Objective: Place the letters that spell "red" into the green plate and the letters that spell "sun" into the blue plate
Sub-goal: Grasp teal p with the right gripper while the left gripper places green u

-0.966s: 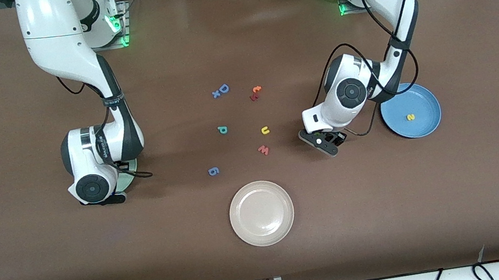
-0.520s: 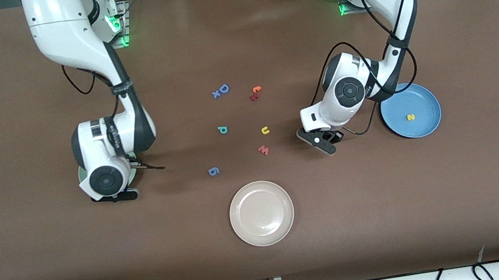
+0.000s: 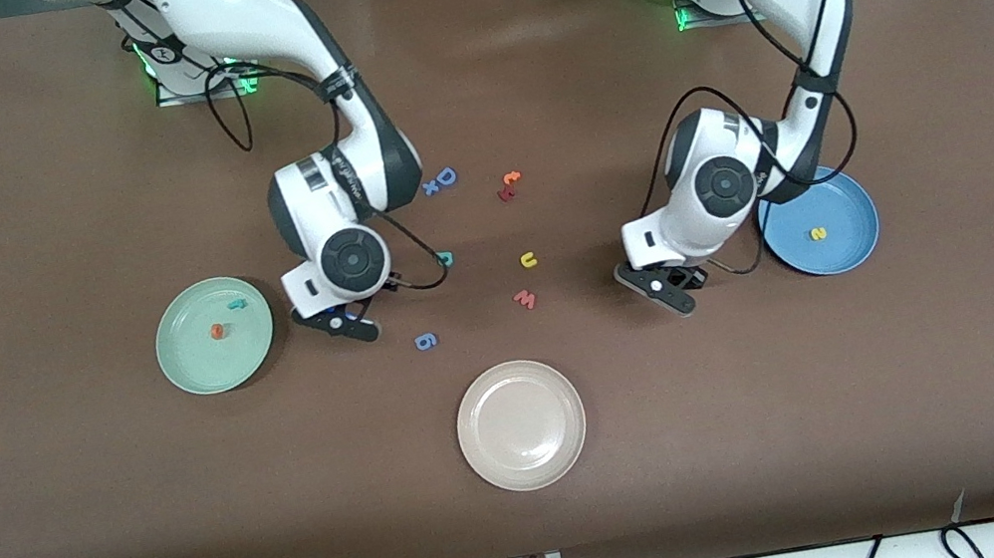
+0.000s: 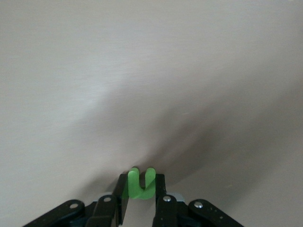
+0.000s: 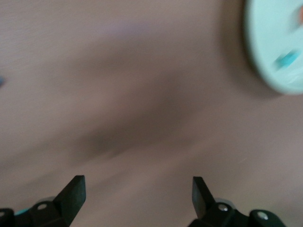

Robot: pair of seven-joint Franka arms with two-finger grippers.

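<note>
The green plate (image 3: 186, 363) holds an orange "e" (image 3: 216, 332) and a teal "r" (image 3: 237, 304). Beside it, my right gripper (image 3: 340, 320) hangs open and holds nothing, over the table between that plate and the teal "d" (image 3: 446, 258), which the arm's cable partly covers. The wrist view shows the right gripper (image 5: 137, 189) with the green plate (image 5: 272, 52) off to one side. My left gripper (image 4: 141, 183) is shut on the green "n" (image 4: 140, 182). The left gripper (image 3: 665, 284) is low over the table beside the blue plate (image 3: 838, 202), which holds the yellow "z" (image 3: 818, 233). The yellow "u" (image 3: 528, 261) lies mid-table.
A beige plate (image 3: 529, 471) sits nearest the front camera. Loose letters lie mid-table: a pink "w" (image 3: 525, 300), a blue "6" (image 3: 427, 340), a blue "D" (image 3: 446, 176) with a small "x" (image 3: 430, 187), and an orange-and-red pair (image 3: 509, 184).
My right arm swung from over the green plate toward mid-table and its gripper opened, uncovering the "e" and "r". My left gripper closed on the green "n" and shifted slightly toward the blue plate.
</note>
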